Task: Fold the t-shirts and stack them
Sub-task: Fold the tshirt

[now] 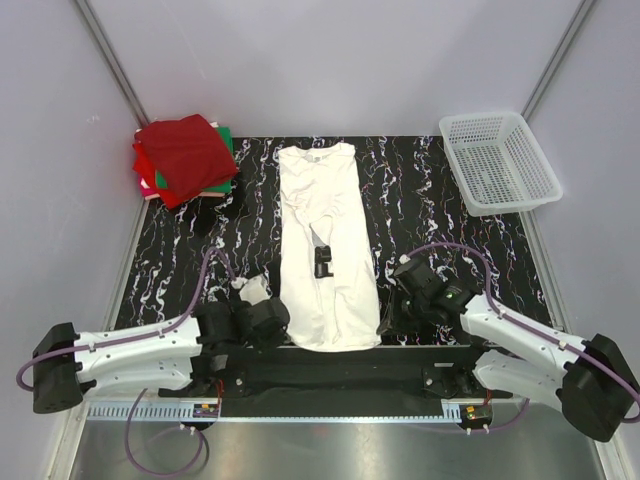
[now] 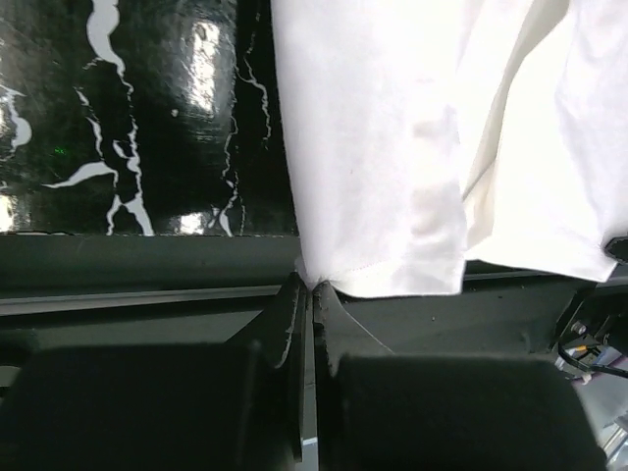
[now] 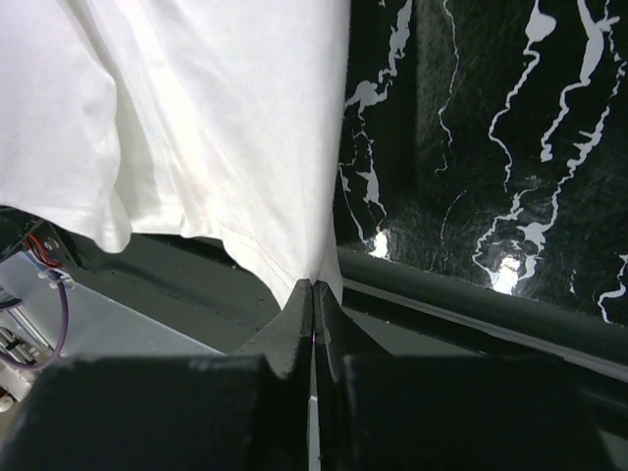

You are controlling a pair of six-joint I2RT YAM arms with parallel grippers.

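Note:
A white t-shirt (image 1: 325, 245) lies lengthwise down the middle of the black marbled table, sides folded in, neck at the far end. My left gripper (image 1: 283, 325) is shut on its near left hem corner (image 2: 324, 280). My right gripper (image 1: 382, 322) is shut on its near right hem corner (image 3: 312, 270). The hem hangs over the table's near edge in both wrist views. A stack of folded t-shirts (image 1: 186, 160), dark red on top with bright red and green below, sits at the far left corner.
A white plastic mesh basket (image 1: 497, 160) stands at the far right. A small black object (image 1: 322, 262) lies on the white shirt's middle. A black bar (image 1: 330, 370) runs along the table's near edge between the arm bases.

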